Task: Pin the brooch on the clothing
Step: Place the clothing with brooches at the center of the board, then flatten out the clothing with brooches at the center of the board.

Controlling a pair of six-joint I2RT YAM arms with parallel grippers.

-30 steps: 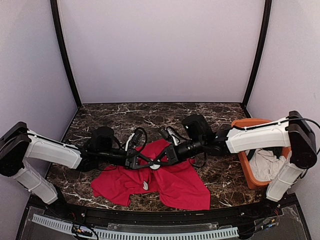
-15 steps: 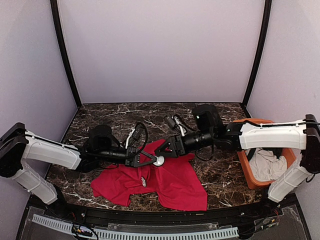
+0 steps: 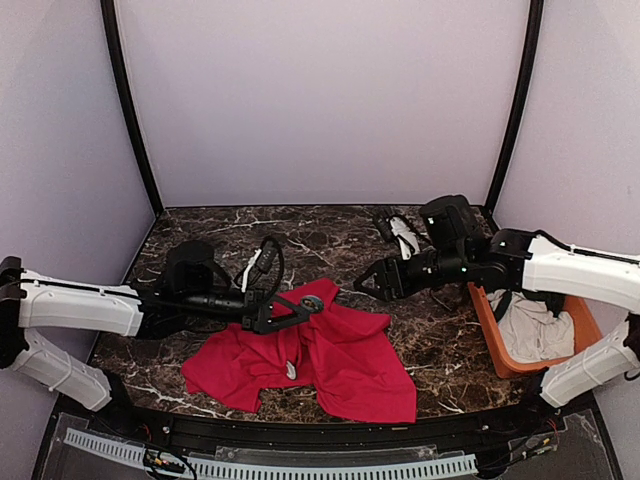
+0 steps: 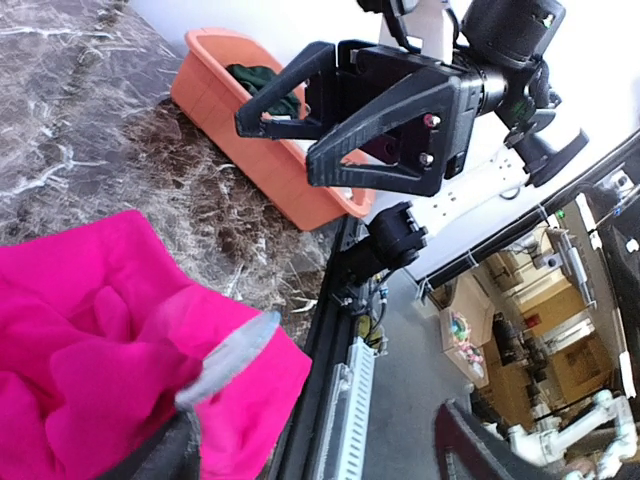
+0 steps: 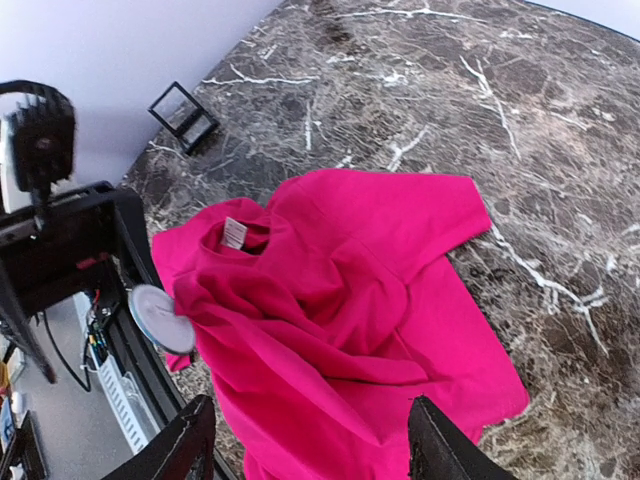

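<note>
The clothing, a bright red T-shirt point(image 3: 340, 355), lies crumpled on the marble table, its neck label point(image 5: 234, 232) showing. The brooch point(image 3: 313, 303), a round pale grey disc, is in the air above a raised fold of the shirt; the left wrist view shows the brooch point(image 4: 225, 355) edge-on, and the right wrist view shows the brooch point(image 5: 160, 318) at the shirt's left edge. My left gripper point(image 3: 300, 310) is open, one finger point(image 4: 170, 455) right beside the brooch. My right gripper point(image 3: 366, 282) is open and empty, off to the right of the fold, hanging over the shirt point(image 5: 330, 300).
An orange basket point(image 3: 485, 330) at the right edge holds a white cloth point(image 3: 535, 330) and a dark green garment point(image 4: 262, 85). A small black square frame point(image 5: 183, 115) stands by the wall. The black front rail point(image 3: 300, 425) runs just below the shirt.
The right gripper has opened and drawn back to the right, away from the brooch. The left gripper has opened. The brooch is in the air above the raised fold of the shirt.
</note>
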